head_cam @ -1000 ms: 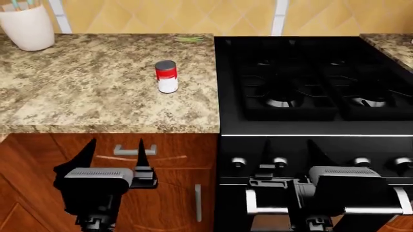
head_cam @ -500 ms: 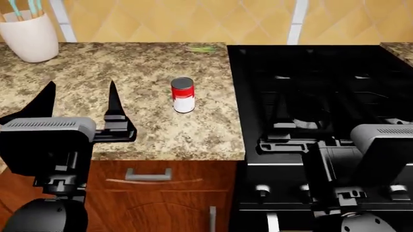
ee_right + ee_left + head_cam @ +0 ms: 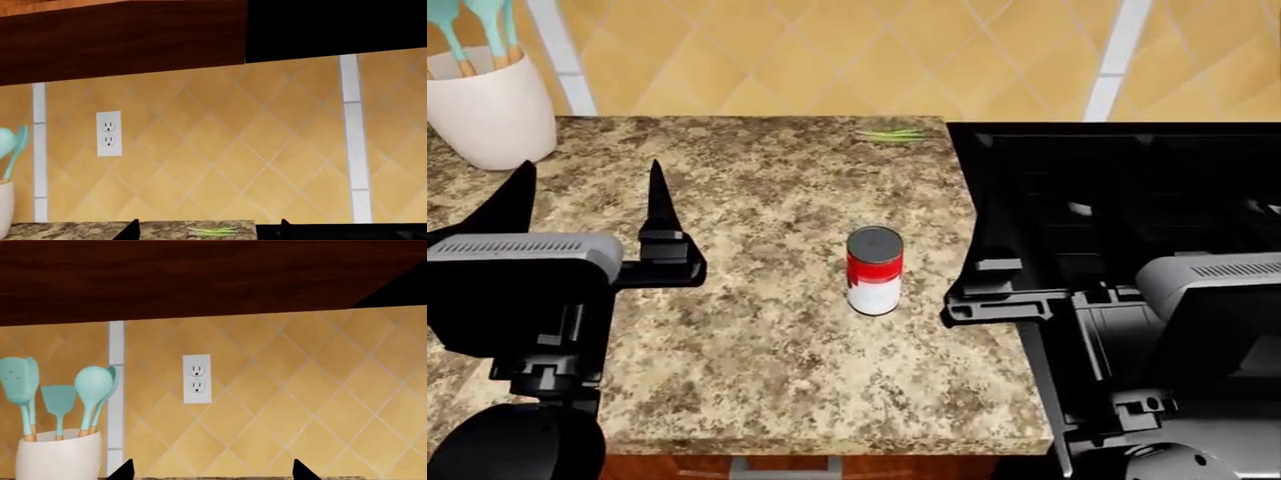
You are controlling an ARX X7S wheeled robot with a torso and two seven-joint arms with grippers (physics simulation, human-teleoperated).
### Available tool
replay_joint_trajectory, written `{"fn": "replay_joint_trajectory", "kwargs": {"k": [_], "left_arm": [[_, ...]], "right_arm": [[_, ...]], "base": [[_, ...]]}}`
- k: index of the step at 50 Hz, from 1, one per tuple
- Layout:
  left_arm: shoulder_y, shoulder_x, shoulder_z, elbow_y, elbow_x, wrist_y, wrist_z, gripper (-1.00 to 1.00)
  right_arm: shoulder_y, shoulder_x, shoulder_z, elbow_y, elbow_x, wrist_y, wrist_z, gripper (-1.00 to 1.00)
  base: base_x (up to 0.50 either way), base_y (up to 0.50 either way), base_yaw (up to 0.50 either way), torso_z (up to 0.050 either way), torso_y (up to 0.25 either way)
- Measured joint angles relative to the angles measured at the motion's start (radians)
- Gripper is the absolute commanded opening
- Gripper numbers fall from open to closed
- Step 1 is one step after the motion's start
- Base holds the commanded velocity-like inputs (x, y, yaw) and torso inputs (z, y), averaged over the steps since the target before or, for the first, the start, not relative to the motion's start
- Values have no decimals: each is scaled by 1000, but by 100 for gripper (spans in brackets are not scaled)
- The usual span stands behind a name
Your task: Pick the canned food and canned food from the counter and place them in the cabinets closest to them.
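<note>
The can (image 3: 874, 271) stood upright on the granite surface (image 3: 761, 350), red above, white below, with a grey lid. It sat toward the surface's right edge, near the black stove (image 3: 1121, 200) but not touching it, and roughly midway between the back and front edges. Nothing held it.

The left gripper (image 3: 587, 205) hung over the left part of the surface, well apart from the can. Its two dark fingers (image 3: 661, 205) were spread wide and pointed toward the back wall, with nothing between them. In the left wrist view only their tips (image 3: 123, 471) showed, far apart, against the yellow tiled wall (image 3: 280, 405).

The right gripper (image 3: 1014, 290) was over the stove's left side, just beside the surface's right edge and close to the can. In the head view its black fingers merged with the black stove, so their state was hard to read there; the right wrist view showed two tips (image 3: 130, 229) set apart, so they seemed spread and empty.

A white pot of turquoise utensils (image 3: 487, 100) stood at the back left corner. A small green sprig (image 3: 890, 134) lay at the back edge near the stove. A white wall socket (image 3: 197, 378) sat on the tiles, below a dark wooden cabinet (image 3: 167, 280).
</note>
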Motion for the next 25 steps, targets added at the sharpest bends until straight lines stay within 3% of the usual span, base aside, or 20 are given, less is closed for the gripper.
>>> {"fn": "replay_joint_trajectory", "kwargs": {"k": [10,25], "left_arm": [[1,-7,8,0,-5,1,-8,100],[5,-19,19,9,-12,4,-16,100]], "right_arm": [[25,1,-16,12,51,74,9,100],[65,19,-169,115,65,195,17,100]], "base": [[0,0,0,0,0],[0,0,0,0,0]]}}
